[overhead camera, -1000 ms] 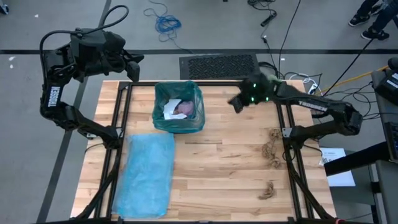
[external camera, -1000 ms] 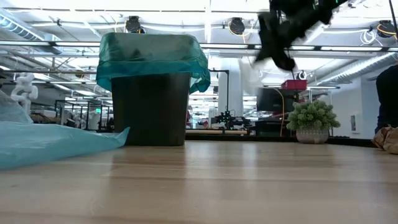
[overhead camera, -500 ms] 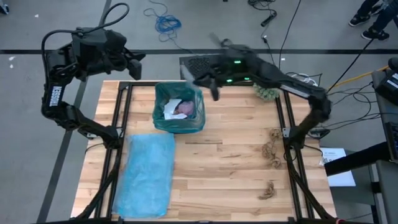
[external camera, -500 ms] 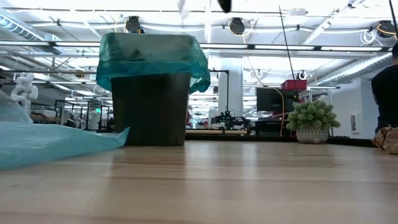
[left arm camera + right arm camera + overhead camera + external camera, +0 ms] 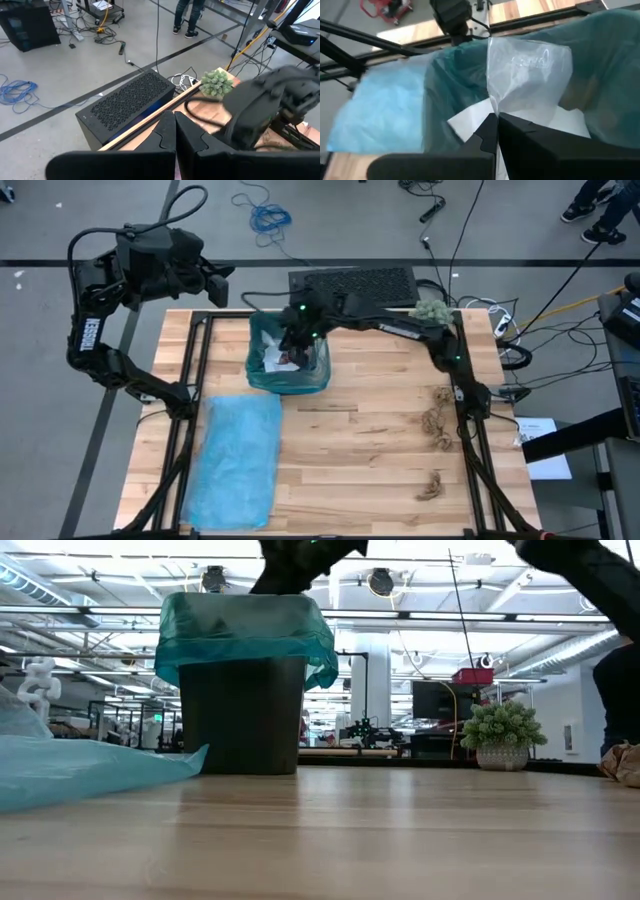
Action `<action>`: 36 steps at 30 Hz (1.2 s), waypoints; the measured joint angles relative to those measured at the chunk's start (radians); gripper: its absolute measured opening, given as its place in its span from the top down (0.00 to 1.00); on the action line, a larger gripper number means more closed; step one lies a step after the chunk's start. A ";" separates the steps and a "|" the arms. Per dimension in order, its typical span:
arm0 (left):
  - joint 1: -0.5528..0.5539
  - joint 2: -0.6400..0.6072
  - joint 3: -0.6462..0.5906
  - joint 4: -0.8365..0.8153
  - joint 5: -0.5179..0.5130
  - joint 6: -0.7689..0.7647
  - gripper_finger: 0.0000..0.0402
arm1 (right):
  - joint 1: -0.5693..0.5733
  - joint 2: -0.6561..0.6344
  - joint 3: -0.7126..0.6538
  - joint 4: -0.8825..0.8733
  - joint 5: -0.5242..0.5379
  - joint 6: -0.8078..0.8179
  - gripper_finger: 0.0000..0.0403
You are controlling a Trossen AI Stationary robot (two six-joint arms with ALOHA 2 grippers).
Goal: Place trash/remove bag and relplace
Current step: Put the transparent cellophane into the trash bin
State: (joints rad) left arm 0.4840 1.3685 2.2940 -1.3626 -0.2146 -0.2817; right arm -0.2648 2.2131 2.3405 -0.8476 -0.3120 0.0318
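**Right hand over the lined bin, clear plastic pinched in its fingers**

Taking the high view as a clock face, the left hand (image 5: 212,283) hangs at about ten o'clock, off the bench's (image 5: 380,460) far-left corner and above the floor, its fingers pressed together on nothing. At about seven o'clock a flat blue bag (image 5: 236,460) lies on the wood.

Near the centre, toward twelve o'clock, stands the bin (image 5: 288,352), lined with a teal bag (image 5: 246,628); white scraps and a lilac-pink piece (image 5: 296,358) lie inside it. The right hand (image 5: 296,340) reaches across from the right side and sits directly above the bin's opening. In its wrist view the fingers (image 5: 487,132) are closed, with a sheet of clear plastic (image 5: 527,75) rising from between them, over the teal lining and white paper (image 5: 470,120) below.

At about two o'clock the fuzzy grey-green ball (image 5: 432,312) rests at the bench's far edge. The brown paper wads (image 5: 436,420) lie at three to four o'clock near the right rail, with one more wad (image 5: 430,486) nearer five o'clock, all well apart from the bin.
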 joint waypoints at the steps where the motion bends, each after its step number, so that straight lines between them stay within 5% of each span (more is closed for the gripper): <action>1: 0.000 0.000 0.000 0.000 0.000 0.000 1.00 | 0.003 0.018 0.015 -0.013 0.021 -0.009 1.00; 13: 0.000 0.000 0.000 0.000 0.000 -0.001 1.00 | -0.007 0.062 0.017 -0.294 0.123 -0.080 1.00; 24: 0.000 0.000 0.000 0.000 0.000 -0.001 1.00 | -0.008 0.028 0.016 -0.704 0.069 -0.164 1.00; 36: 0.000 0.000 0.000 0.000 0.000 0.000 1.00 | -0.003 0.002 0.015 -0.677 0.023 -0.192 1.00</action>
State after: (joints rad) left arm 0.4843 1.3685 2.2940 -1.3628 -0.2146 -0.2817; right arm -0.2679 2.2147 2.3558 -1.5247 -0.2885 -0.1599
